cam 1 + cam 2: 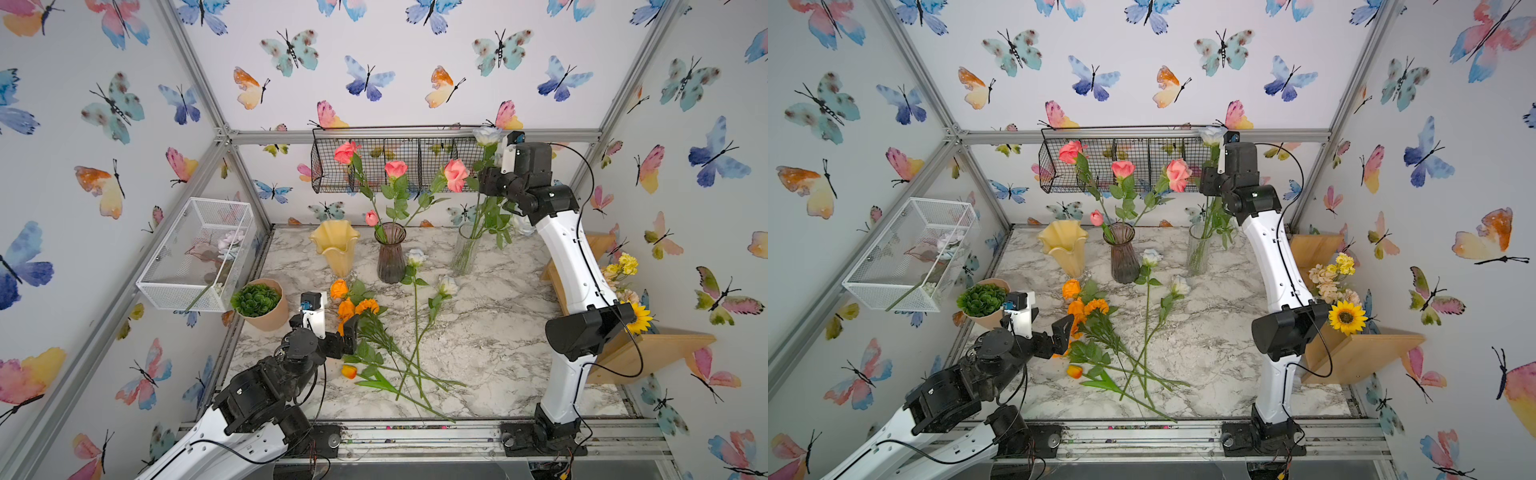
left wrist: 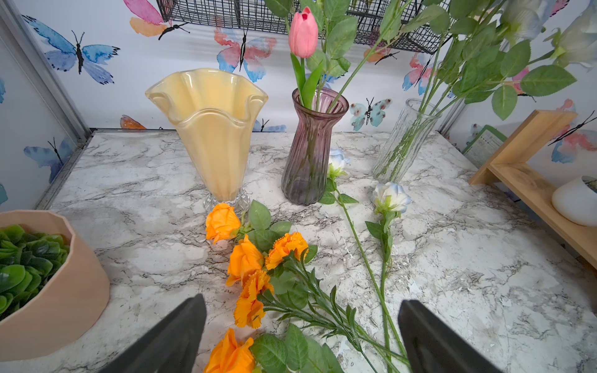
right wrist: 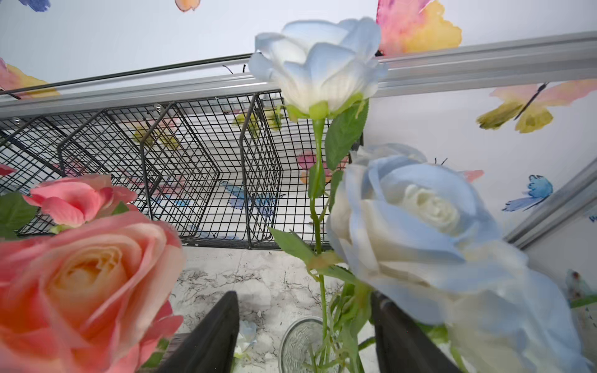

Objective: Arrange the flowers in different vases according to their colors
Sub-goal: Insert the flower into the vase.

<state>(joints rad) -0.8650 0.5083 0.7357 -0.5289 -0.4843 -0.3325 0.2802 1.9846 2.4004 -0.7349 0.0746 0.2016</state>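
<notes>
Near the left edge of the marble bench (image 1: 498, 332), beside the tan pot of green succulent (image 1: 266, 316), the left gripper (image 2: 302, 303) hangs well above the surface. Its jaws are spread as wide as they go, with nothing in them. Right under it lie the orange roses and marigolds (image 2: 245, 261), heads toward the creamy yellow ruffled-rim vase (image 1: 334, 249), which stands empty by the back edge. Their stems fan toward the front edge and cross those of two loose white-blue roses (image 1: 415, 257) lying mid-bench. I'd worry that a close down there takes a bundle instead of one stem, or drags a white-blue one along. The yellow vase also sits on a narrow foot, so a swung stem could tip it.

The purple ribbed glass vase (image 1: 390, 262) holds the pink roses and tulip (image 1: 395, 168). One pink bloom leans right up to the right gripper (image 3: 303, 298), which is raised above the clear textured glass cylinder (image 1: 465, 253) further right along the back edge. Its jaws stand apart around the stems of the upright white-blue roses (image 3: 319, 64) in that cylinder, pinching none that I can see. If they clamp and lift, a sorted flower comes out or the cylinder topples. Pulling away could also snag the pink bloom.
</notes>
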